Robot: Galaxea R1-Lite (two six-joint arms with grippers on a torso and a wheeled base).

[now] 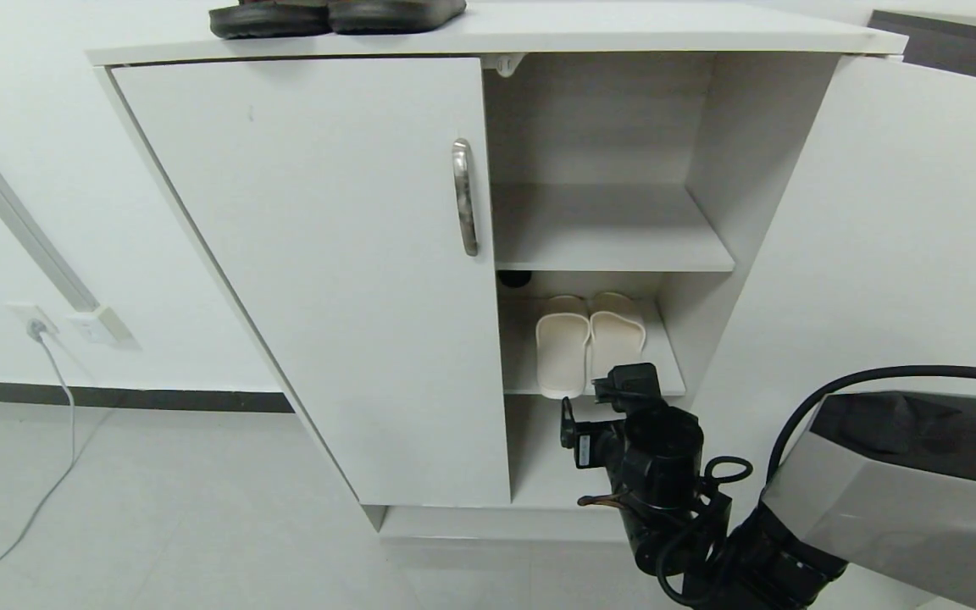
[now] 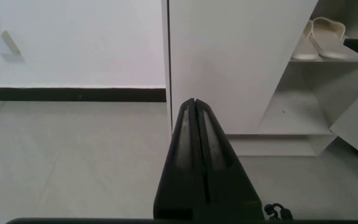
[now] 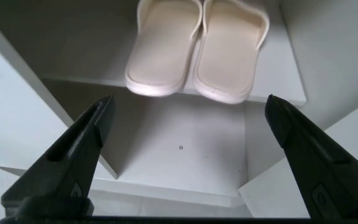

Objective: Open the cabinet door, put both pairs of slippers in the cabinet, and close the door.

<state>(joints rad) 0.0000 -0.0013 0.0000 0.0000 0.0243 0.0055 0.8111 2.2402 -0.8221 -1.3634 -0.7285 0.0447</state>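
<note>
A tall white wooden cabinet stands with its right door swung open. A dark rubber pair of slippers lies on its top. A cream foam pair sits on the middle shelf. The right gripper, spread wide, hangs just before that shelf. The left gripper is pressed together.

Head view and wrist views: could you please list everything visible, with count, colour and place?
cabinet: one, white, against the wall
left door: one, white, shut, with a metal handle
right door: one, white, swung open
cream slippers: one pair, side by side on the lower shelf inside
dark slippers: one pair, on the cabinet top above the left door
wall sockets: two, white, low on the wall left of the cabinet
cable: one, grey, plugged into a socket, trailing to the floor
left end effector: black, shut, low before the left door
right end effector: black, open, before the cream slippers, apart from them
</note>
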